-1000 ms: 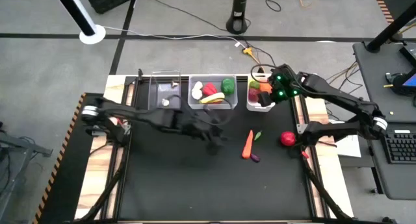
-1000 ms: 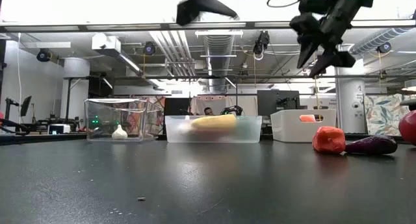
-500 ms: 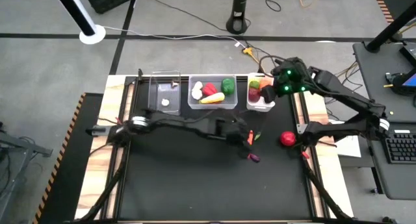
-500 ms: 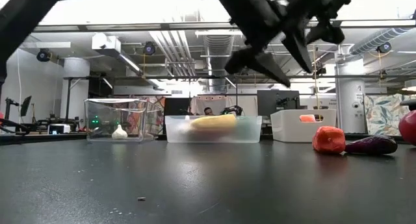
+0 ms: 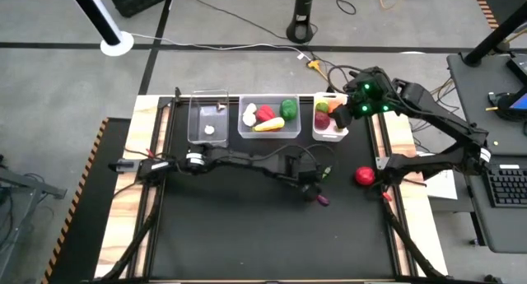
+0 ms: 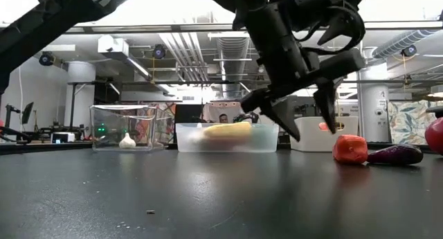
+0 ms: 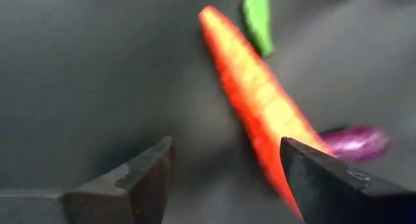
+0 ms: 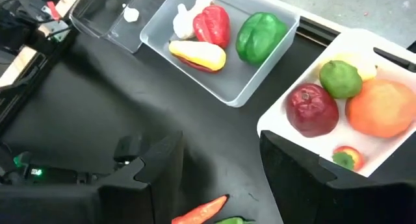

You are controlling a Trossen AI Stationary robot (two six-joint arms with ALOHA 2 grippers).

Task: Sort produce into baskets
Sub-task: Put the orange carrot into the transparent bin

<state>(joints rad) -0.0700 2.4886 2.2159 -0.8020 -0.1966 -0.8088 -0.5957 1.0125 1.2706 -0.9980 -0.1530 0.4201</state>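
Observation:
My left gripper (image 5: 310, 188) is open, fingers pointing down, low over the table beside the orange carrot (image 7: 260, 100), which lies flat on the table. The carrot also shows in the low view (image 6: 349, 149). A small green bit (image 7: 258, 19) lies at the carrot's far end and a purple piece (image 6: 396, 154) at its near end. My right gripper (image 5: 346, 111) is open and empty, high above the narrow white bin (image 5: 329, 129). The wider clear bin (image 8: 214, 87) holds garlic, a red pepper, a green pepper and a yellow squash.
A narrow clear bin (image 5: 208, 119) with one white garlic stands at the back left. The white bin (image 8: 279, 130) holds a dark red apple, a green fruit, an orange one and a small apple. A red round fruit (image 5: 363, 176) lies near the table's right edge.
My left gripper has swept toward the table's right edge and come down, open, next to the carrot. My right gripper has risen from the white bin and drawn back a little toward the far right, staying open.

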